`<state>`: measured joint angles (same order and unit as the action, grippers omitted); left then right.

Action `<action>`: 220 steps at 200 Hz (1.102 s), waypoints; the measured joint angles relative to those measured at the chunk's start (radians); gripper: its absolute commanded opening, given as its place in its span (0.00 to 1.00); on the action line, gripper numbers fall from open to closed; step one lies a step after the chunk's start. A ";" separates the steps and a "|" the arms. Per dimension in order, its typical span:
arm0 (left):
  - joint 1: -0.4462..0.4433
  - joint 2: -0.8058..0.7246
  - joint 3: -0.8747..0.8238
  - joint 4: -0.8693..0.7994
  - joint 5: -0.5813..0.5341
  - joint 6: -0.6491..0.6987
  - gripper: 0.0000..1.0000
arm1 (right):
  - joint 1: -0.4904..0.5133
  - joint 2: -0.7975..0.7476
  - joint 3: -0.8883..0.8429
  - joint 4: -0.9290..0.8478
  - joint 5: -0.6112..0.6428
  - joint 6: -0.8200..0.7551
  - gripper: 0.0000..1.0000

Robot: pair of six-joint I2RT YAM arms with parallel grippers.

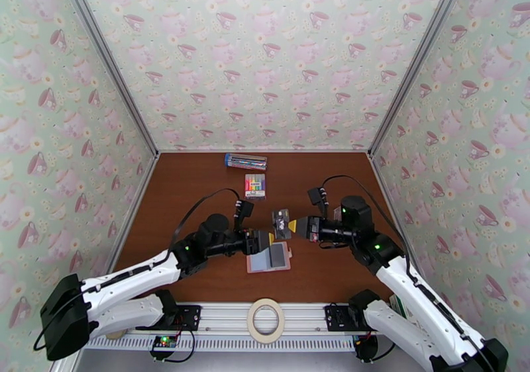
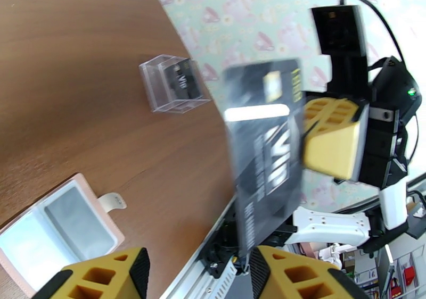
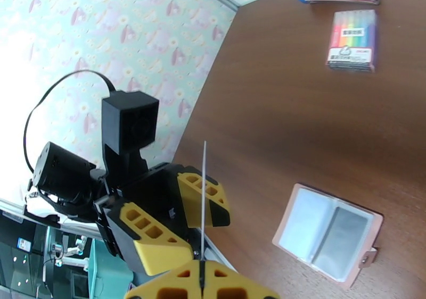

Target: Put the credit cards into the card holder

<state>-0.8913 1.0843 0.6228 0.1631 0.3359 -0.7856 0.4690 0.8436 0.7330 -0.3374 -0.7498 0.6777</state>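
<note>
A dark grey credit card (image 2: 266,151) with a pale stripe and "VIP" lettering hangs above the table, pinched at its edge by my right gripper (image 2: 308,135), which is shut on it. The right wrist view shows the card (image 3: 204,199) edge-on, rising from the closed right gripper (image 3: 202,281). My left gripper (image 2: 197,273) is open, its yellow fingers (image 2: 106,276) standing apart on either side of the card's lower end without touching it. The pink card holder (image 1: 268,257) lies open on the table below both grippers, grey-blue pockets up. Another card stands in a small clear box (image 2: 173,82).
A pack of rainbow markers (image 1: 255,185) and a blue-ended clear pen box (image 1: 246,161) lie toward the back wall. A roll of tape (image 1: 265,320) sits on the front rail between the arm bases. Patterned walls close in three sides.
</note>
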 measured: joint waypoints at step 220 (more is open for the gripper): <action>-0.040 -0.056 0.005 0.031 0.011 -0.044 0.00 | 0.055 -0.010 -0.079 0.131 -0.030 0.052 0.07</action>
<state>-0.9314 1.0283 0.6273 0.1940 0.3470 -0.8299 0.5236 0.8337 0.6544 -0.2062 -0.7799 0.7296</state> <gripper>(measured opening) 0.054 0.043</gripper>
